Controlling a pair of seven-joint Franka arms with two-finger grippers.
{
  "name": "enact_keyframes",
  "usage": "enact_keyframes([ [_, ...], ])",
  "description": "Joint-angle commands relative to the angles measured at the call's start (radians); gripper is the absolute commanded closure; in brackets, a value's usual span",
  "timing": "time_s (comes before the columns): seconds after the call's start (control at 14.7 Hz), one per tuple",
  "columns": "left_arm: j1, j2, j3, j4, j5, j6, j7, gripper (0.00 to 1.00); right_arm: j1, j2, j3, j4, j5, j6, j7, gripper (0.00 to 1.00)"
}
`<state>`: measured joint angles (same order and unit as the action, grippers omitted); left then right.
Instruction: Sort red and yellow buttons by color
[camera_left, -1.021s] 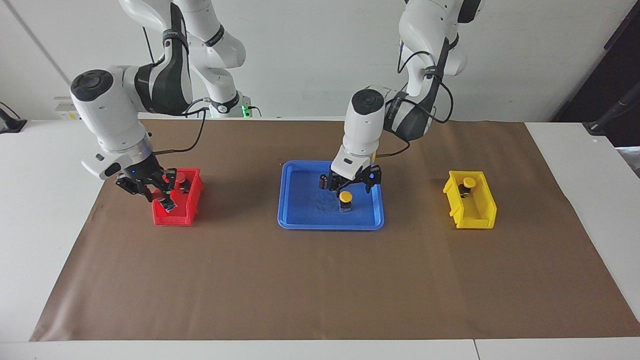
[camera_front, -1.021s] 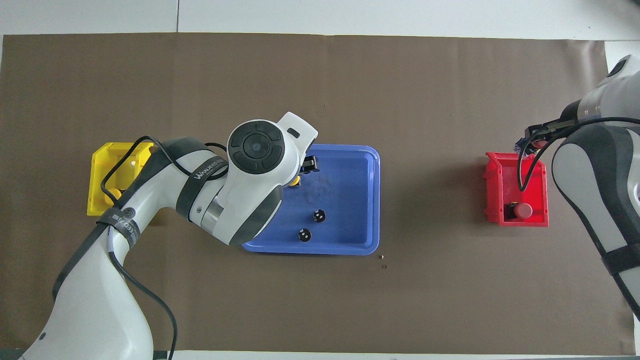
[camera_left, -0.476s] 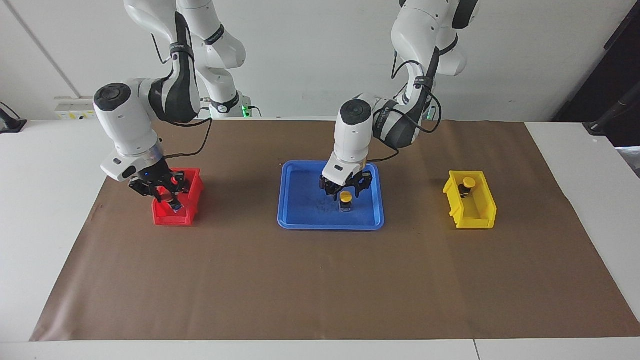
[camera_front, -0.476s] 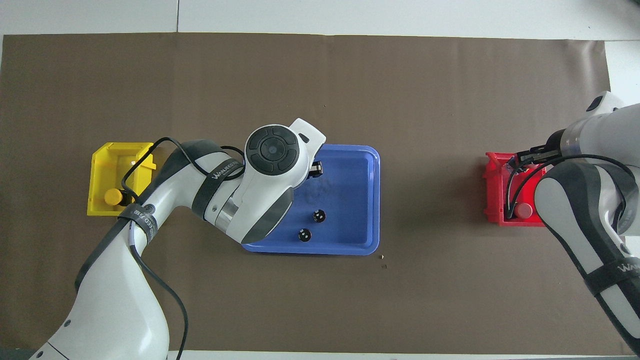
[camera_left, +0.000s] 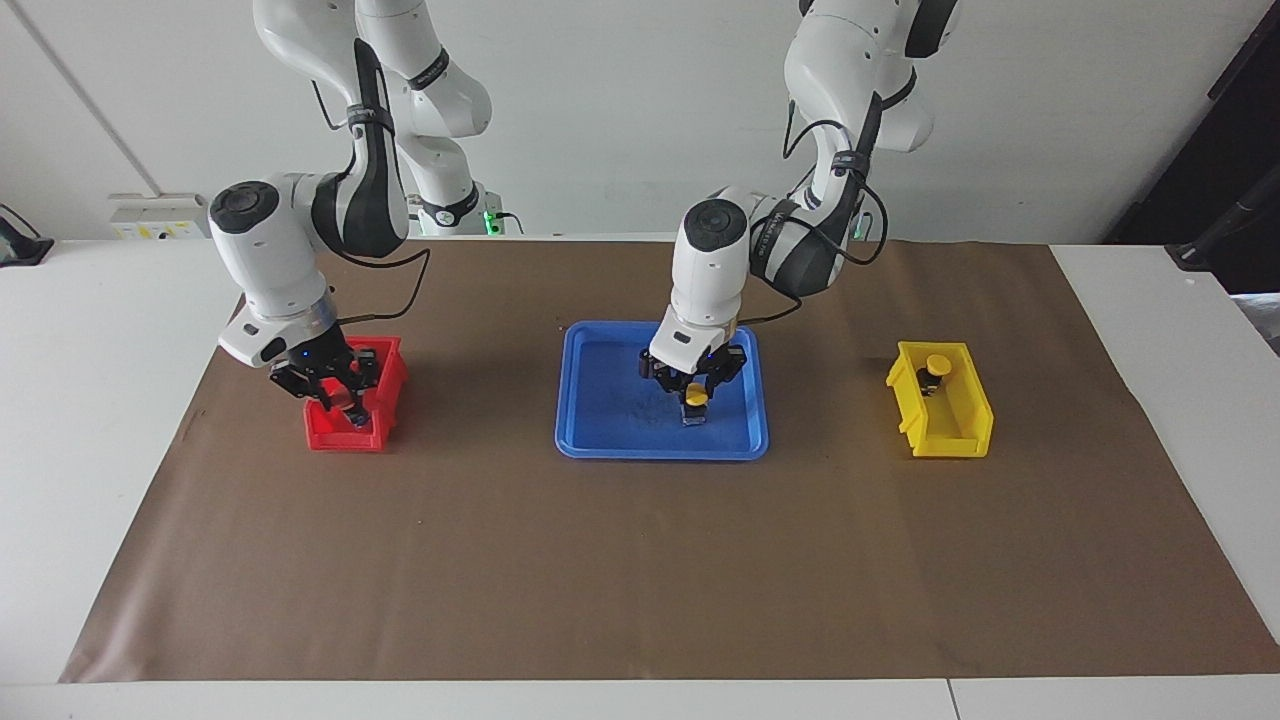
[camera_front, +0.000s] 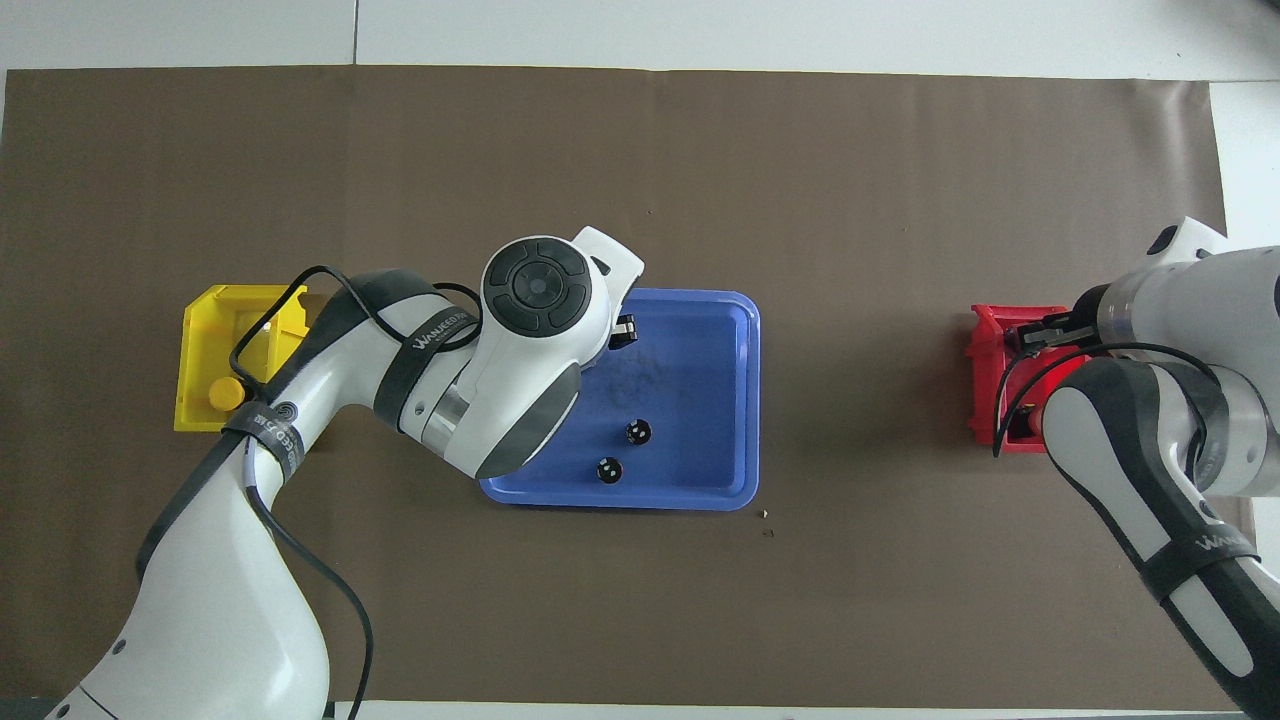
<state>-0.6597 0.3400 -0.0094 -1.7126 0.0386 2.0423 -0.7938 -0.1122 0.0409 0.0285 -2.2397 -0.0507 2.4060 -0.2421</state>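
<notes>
A yellow button (camera_left: 696, 398) stands in the blue tray (camera_left: 600, 450) at mid-table. My left gripper (camera_left: 694, 392) is down on it, shut on its cap; in the overhead view the arm's wrist hides both. Another yellow button (camera_left: 937, 364) (camera_front: 225, 393) sits in the yellow bin (camera_left: 942, 425) (camera_front: 215, 310) toward the left arm's end. My right gripper (camera_left: 348, 403) is low inside the red bin (camera_left: 340, 438) (camera_front: 985, 345), shut on a red button that the bin wall and the fingers mostly hide.
Two dark cylinders (camera_front: 638, 432) (camera_front: 608, 469) stand in the blue tray (camera_front: 735, 400), nearer to the robots than the held yellow button. Brown paper covers the table between the bins and the tray.
My left gripper came down over the yellow button in the tray and closed on it. My right gripper, shut throughout, swung over the red bin and sank into it.
</notes>
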Motion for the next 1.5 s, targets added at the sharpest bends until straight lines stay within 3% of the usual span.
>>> enact_keyframes([
  [0.0,0.060,-0.087,0.006,0.080,0.023,-0.181,0.010,0.99,-0.018,-0.019,0.008,-0.035,0.017,0.030,-0.017,0.90],
  [0.27,0.266,-0.257,0.005,0.070,0.020,-0.370,0.368,0.99,-0.021,-0.021,0.008,-0.041,0.015,0.032,-0.023,0.88],
  [0.41,0.403,-0.298,0.005,0.070,0.014,-0.430,0.596,0.99,-0.021,-0.024,0.008,-0.052,0.015,0.033,-0.025,0.87],
  [0.54,0.498,-0.305,0.005,0.038,0.009,-0.406,0.721,0.99,-0.021,-0.024,0.008,-0.052,0.015,0.033,-0.025,0.80],
  [0.61,0.537,-0.332,0.005,-0.020,0.007,-0.328,0.754,0.99,-0.023,-0.026,0.008,-0.052,0.015,0.030,-0.031,0.70],
  [0.68,0.549,-0.352,0.005,-0.085,0.006,-0.270,0.768,0.99,-0.024,-0.024,0.008,-0.049,0.015,0.022,-0.051,0.44],
  [0.75,0.561,-0.369,0.006,-0.151,0.006,-0.207,0.775,0.99,-0.024,-0.024,0.008,-0.041,0.015,0.013,-0.058,0.27],
  [0.82,0.575,-0.375,0.006,-0.201,0.006,-0.156,0.789,0.99,-0.026,-0.022,0.008,-0.026,0.015,-0.005,-0.059,0.19],
  [0.95,0.592,-0.371,0.006,-0.268,0.006,-0.078,0.827,0.99,-0.029,-0.019,0.008,0.050,0.015,-0.088,-0.054,0.03],
  [1.43,0.627,-0.334,0.008,-0.421,0.006,0.152,0.847,0.99,-0.017,-0.026,0.013,0.504,0.017,-0.649,-0.008,0.01],
])
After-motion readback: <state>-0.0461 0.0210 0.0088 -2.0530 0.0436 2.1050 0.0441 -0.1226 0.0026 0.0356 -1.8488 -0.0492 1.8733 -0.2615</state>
